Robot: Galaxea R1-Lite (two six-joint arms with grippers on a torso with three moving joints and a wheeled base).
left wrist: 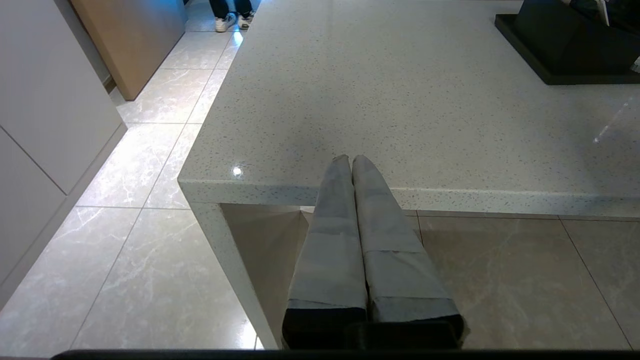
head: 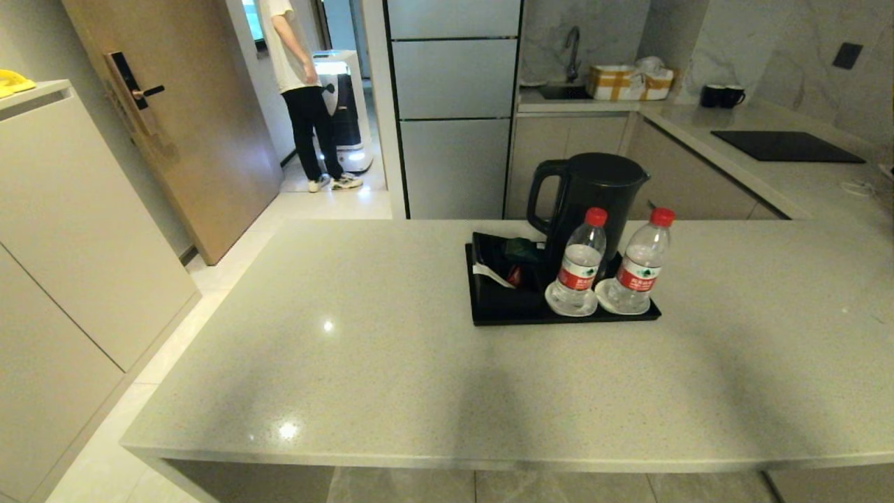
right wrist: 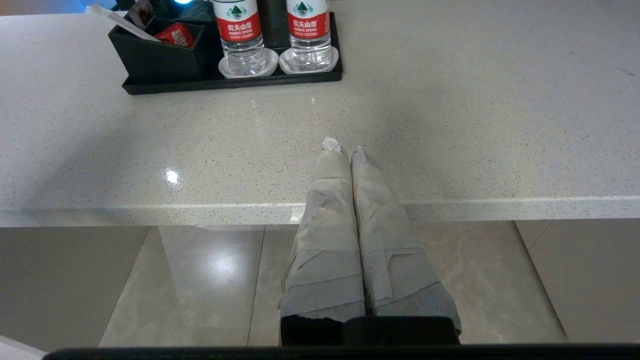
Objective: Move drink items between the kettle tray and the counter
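Note:
Two clear water bottles with red caps, one on the left (head: pixel 578 267) (right wrist: pixel 241 35) and one on the right (head: pixel 639 265) (right wrist: pixel 308 32), stand upright on white coasters in the black kettle tray (head: pixel 503 314) (right wrist: pixel 150 89). Behind them on the tray is the black kettle (head: pixel 590 192). The tray rests on the light grey speckled counter (head: pixel 363 363) (left wrist: pixel 400 100) (right wrist: pixel 450 125). Neither arm shows in the head view. My left gripper (left wrist: pixel 351 159) and right gripper (right wrist: pixel 345 149) are both shut and empty, poised at the counter's near edge, well short of the tray.
A black caddy (right wrist: pixel 155 50) with sachets occupies the tray's left part. A person (head: pixel 300 91) stands beyond the open wooden door (head: pixel 202 126). Behind the counter runs a grey worktop with a cooktop (head: pixel 786 145), two black mugs (head: pixel 723 96) and a sink tap (head: pixel 573 52).

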